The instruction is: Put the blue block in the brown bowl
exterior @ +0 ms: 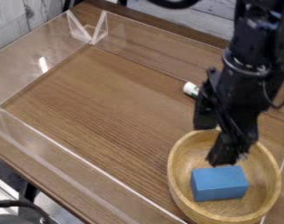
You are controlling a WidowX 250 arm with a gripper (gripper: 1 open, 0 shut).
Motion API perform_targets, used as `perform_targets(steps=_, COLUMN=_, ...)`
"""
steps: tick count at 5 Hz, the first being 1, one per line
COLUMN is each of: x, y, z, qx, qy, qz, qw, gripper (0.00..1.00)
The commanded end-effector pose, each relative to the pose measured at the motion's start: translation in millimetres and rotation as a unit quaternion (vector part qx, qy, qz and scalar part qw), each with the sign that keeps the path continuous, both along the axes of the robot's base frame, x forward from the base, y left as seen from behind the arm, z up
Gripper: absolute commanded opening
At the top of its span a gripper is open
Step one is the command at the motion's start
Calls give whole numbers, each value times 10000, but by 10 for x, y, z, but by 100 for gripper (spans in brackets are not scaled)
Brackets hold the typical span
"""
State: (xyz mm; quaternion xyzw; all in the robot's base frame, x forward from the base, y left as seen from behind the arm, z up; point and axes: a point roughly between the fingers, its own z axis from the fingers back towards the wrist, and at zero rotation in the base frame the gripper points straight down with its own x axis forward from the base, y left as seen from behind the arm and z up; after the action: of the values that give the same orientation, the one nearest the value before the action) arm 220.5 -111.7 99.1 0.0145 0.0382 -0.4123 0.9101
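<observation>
Nearest to us, the blue block point(219, 183) is lying flat inside the brown bowl point(183, 156), on the bowl's floor, a touch toward the near side, its long axis running roughly left to right across the frame with a slight tilt. The block was already there earlier, and by my reading the gripper is coming down towards it. Just above and behind it hangs the gripper point(219, 138), pointing straight down over the bowl, the block lying right below and slightly nearer the camera than the fingertips. The jaws are spread wide, with nothing between them; the lower finger dips to about rim level close over the block's far edge, though I can't tell whether it brushes it. One arm only here, so no question of who's nearer. Behind the arm, on the wooden table point(97, 96), a sliver of the marker point(193, 87) peeks out
</observation>
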Motion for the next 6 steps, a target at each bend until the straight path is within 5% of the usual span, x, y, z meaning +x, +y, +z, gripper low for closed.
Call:
perform_targets(steps=1, x=-30, y=-86, z=29, qx=-119, qy=-370, qz=-347, qw=9986, gripper=100)
perform_targets(steps=6, x=-7, y=-161, z=-470, qx=-211, qy=-882, qz=-716, qw=9933, gripper=100)
